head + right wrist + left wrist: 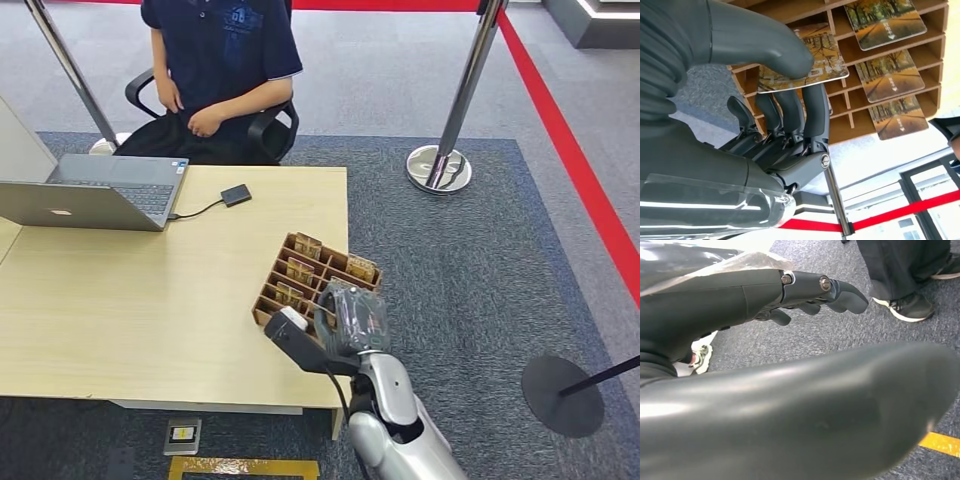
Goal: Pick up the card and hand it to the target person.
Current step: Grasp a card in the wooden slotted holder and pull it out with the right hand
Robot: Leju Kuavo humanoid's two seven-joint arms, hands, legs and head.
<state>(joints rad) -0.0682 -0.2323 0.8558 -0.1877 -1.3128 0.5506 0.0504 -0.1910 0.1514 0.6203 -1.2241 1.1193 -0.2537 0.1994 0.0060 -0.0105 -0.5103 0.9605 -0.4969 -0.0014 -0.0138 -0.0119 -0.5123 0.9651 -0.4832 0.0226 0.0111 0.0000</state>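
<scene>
A brown slotted card tray (pixel 266 300) sits at the table's near right corner with several autumn-picture cards (pixel 307 245) standing in it. My right hand (pixel 351 318) is over the tray's near right end. In the right wrist view its thumb lies on top of one card (pixel 821 65) and the fingers (pixel 815 112) press from below, so the card is pinched just off the tray (pixel 934 45). Other cards (pixel 891 75) stay in their slots. The target person (pixel 219 60) sits in a chair at the table's far side. My left hand (pixel 791 295) hangs by my side, fingers loosely extended, holding nothing.
An open laptop (pixel 90 190) and a small black device (pixel 235 195) on a cable lie at the table's far left. A chrome stanchion (pixel 439 165) with a red belt stands beyond the table, and a black stand base (pixel 562 395) to my right. A bystander's shoe (pixel 910 307) is on the carpet.
</scene>
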